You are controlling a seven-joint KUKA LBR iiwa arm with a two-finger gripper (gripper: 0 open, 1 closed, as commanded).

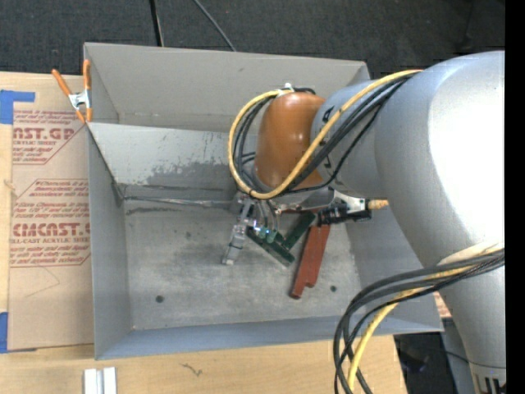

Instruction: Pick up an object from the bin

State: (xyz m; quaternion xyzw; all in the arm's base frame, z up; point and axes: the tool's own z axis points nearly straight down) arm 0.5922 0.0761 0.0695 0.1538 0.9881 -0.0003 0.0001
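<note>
Claw [236,247] low over the floor of the bin [164,302], next to three loose things.
The claw hangs near the bin's middle; I cannot tell whether it is spread or pressed together. Nearest it, just towards the right wall, lies a flat green piece [277,245]. A red-brown stick [309,263] lies against the piece, and a black pen-like tool [344,213] lies closer to the back wall.

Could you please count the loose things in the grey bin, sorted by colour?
Reddish-brown: 1, the long flat reddish-brown bar.
Green: 1, the small flat green piece.
Black: 1, the black pen-like stick with an orange tip.
Total: 3 in view.
</note>
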